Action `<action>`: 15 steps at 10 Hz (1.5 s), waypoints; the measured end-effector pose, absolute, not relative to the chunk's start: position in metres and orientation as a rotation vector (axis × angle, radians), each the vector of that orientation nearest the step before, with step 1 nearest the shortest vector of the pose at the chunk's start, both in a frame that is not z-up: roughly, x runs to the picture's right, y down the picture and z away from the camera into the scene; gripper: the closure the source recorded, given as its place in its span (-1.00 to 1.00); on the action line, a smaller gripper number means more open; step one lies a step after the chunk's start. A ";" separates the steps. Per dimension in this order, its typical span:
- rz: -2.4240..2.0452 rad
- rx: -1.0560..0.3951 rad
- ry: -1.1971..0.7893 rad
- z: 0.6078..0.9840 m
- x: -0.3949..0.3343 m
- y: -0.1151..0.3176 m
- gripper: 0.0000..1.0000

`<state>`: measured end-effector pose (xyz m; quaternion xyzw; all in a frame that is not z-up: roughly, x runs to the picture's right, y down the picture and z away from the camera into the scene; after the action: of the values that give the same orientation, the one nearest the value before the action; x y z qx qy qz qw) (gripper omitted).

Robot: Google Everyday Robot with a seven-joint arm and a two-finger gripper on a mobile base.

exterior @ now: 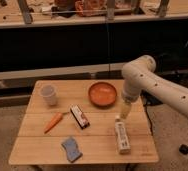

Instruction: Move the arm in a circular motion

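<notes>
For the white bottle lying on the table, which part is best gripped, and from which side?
Probably its mid-body, from straight above. The white bottle lies flat on the table, long axis running near to far, so closing across its narrow width looks surest. The pincer hangs close by its far end, near the orange bowl.

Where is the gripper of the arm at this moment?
In the camera view, the gripper at the arm's tip hangs over the right side of the table, between the orange bowl and the white bottle's top end.
</notes>
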<state>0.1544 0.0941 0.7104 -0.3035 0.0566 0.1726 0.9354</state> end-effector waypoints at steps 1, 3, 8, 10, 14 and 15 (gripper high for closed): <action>0.364 -0.624 0.129 0.697 0.126 0.110 -0.60; 0.365 -0.636 0.136 0.680 0.074 0.131 -0.60; 0.289 -0.615 0.041 0.682 0.003 0.118 -0.60; 0.233 -0.602 0.011 0.706 0.005 0.081 -0.60; 0.090 -0.591 -0.015 0.760 -0.015 -0.007 -0.60; 0.053 -0.587 -0.020 0.773 -0.026 -0.028 -0.60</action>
<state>-0.0261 -0.0279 0.7730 -0.2895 -0.0100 0.0262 0.9568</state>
